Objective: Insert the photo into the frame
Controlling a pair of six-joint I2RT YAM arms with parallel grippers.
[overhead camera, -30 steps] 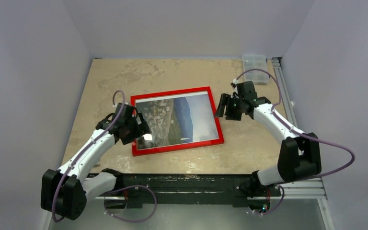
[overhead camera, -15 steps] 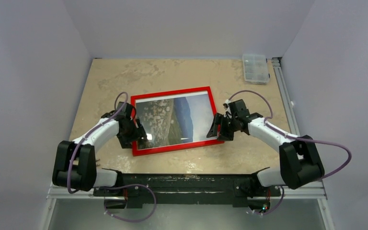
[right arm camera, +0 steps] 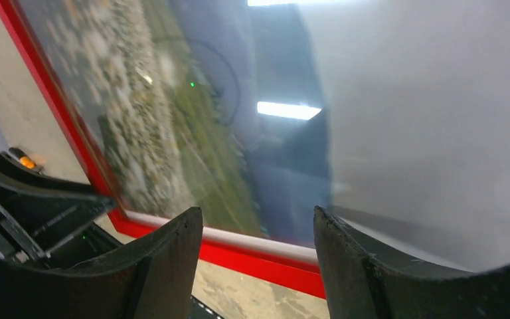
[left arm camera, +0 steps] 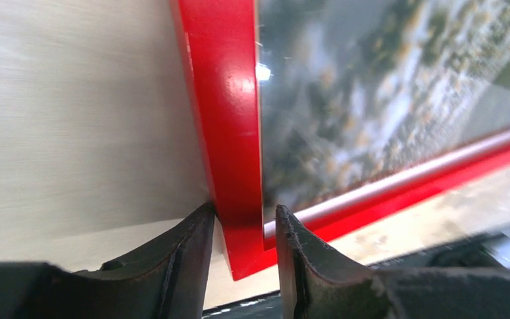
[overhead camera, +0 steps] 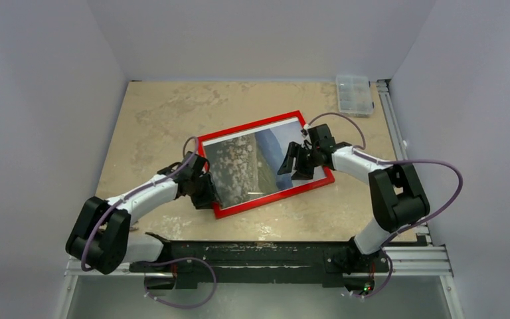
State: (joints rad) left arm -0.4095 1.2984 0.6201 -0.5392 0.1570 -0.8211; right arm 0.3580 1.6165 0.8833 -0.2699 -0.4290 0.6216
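At the left, the left arm reaches in low across the marbled beige table (overhead camera: 146, 119), and the left gripper (overhead camera: 202, 189) sits at the near-left corner of the frame (overhead camera: 249, 126). From the left wrist, its two dark fingers (left arm camera: 189, 252) straddle the frame's red side rail (left arm camera: 229, 133) close to that corner. They stand narrow, one finger against the rail's outer edge and the other just inside it over the pane, with a sliver of the white border showing beside it. I cannot tell whether they are actually clamped on the rail. The frame lies red face up near the middle of the table, turned at an angle so that its left end is nearer the arm bases than its right end. The photo (overhead camera: 255, 163) is inside it behind the clear pane, with rocky ground toward the left and hills and pale sky toward the right. Further right, the right gripper (overhead camera: 295, 163) is over the right part of the pane. From the right wrist, its fingers (right arm camera: 166, 266) stand wide apart with nothing between them, the glass and its ceiling-light reflections just beyond, but I cannot tell whether they touch it. In the far right corner of the table, well apart from the frame, sits a small clear plastic box (overhead camera: 354, 94).
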